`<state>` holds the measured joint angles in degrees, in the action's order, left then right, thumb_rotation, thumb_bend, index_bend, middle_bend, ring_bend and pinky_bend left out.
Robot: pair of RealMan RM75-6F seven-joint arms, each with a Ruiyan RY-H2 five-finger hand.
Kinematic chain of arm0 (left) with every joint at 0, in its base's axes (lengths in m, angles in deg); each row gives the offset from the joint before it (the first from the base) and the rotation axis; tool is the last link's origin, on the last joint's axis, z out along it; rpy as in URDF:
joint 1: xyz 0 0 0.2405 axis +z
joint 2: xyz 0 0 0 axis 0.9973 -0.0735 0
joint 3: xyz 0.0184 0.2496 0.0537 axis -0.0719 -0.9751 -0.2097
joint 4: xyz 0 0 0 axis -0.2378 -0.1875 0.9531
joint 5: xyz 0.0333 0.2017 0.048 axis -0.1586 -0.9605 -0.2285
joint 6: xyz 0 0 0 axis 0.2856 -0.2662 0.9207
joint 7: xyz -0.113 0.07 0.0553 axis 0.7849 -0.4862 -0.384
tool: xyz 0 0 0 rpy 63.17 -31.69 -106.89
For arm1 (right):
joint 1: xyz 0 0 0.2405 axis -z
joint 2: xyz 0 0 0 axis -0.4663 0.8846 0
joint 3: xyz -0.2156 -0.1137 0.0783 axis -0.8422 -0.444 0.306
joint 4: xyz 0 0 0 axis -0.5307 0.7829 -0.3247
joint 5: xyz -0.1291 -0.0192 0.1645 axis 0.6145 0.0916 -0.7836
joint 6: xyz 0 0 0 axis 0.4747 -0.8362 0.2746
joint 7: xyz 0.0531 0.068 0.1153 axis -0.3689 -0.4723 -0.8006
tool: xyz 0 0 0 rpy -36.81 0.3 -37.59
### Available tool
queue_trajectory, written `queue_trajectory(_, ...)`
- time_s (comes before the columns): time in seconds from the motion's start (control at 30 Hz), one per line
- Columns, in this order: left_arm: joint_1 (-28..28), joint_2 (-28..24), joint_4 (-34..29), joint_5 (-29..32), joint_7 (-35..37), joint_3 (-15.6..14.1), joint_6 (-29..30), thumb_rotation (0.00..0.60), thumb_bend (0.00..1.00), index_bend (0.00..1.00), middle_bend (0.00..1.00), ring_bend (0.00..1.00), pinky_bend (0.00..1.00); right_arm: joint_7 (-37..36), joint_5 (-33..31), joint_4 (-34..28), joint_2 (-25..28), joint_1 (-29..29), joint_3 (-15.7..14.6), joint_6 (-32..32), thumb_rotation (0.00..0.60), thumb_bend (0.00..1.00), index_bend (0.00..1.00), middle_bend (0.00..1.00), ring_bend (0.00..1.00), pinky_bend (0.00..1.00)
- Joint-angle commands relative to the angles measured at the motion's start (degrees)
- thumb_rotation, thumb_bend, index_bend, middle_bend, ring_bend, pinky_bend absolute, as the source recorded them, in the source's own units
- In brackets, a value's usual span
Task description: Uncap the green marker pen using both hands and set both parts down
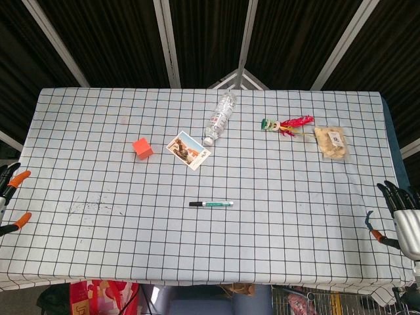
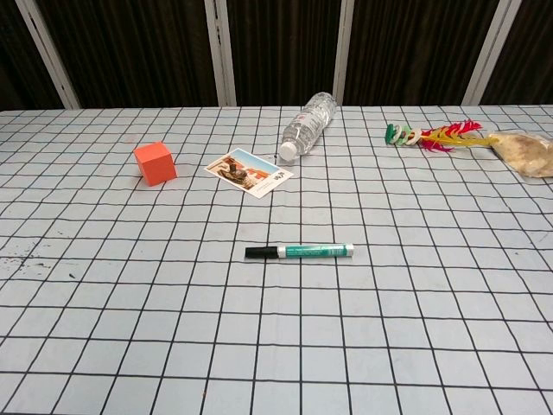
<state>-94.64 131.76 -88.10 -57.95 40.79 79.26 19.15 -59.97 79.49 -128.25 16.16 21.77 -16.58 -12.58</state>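
The green marker pen (image 1: pixel 211 204) (image 2: pixel 300 252) lies flat on the checked tablecloth (image 1: pixel 275 262), near the middle of the front half. Its black end points left and its white end points right. My right hand (image 1: pixel 402 213) hangs at the table's right edge, far from the pen, with its dark fingers spread and nothing in them. Of my left hand (image 1: pixel 6 178) only a few dark fingers show at the far left edge, also well away from the pen. The chest view shows neither hand.
An orange cube (image 1: pixel 142 147), a photo card (image 1: pixel 188 150) and a water bottle (image 1: pixel 220 118) lying on its side sit behind the pen. At the back right are a feather toy (image 1: pixel 289 125) and a snack bag (image 1: pixel 331 142). Orange parts of my fingers show at the cloth's side edges.
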Motion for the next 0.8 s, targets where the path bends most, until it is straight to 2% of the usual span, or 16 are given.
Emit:
queue_trajectory(0.03, 0.10, 0.41, 0.40, -0.14, 0.01, -0.11, 0.08, 0.600, 0.33, 0.14, 0.02, 0.00, 0.01, -0.01, 0.18, 0.19, -0.19, 0.09, -0.22, 0.04, 0.600, 0.16, 0.11, 0.10, 0.17, 0.10)
queue_trajectory(0.8, -0.22, -0.83, -1.70, -0.40, -1.15, 0.13, -0.03, 0.600, 0.33, 0.14, 0.02, 0.00, 0.01, 3.51, 1.14, -3.53, -1.09, -1.02, -0.52, 1.33, 0.600, 0.16, 0.14, 0.10, 0.17, 0.10)
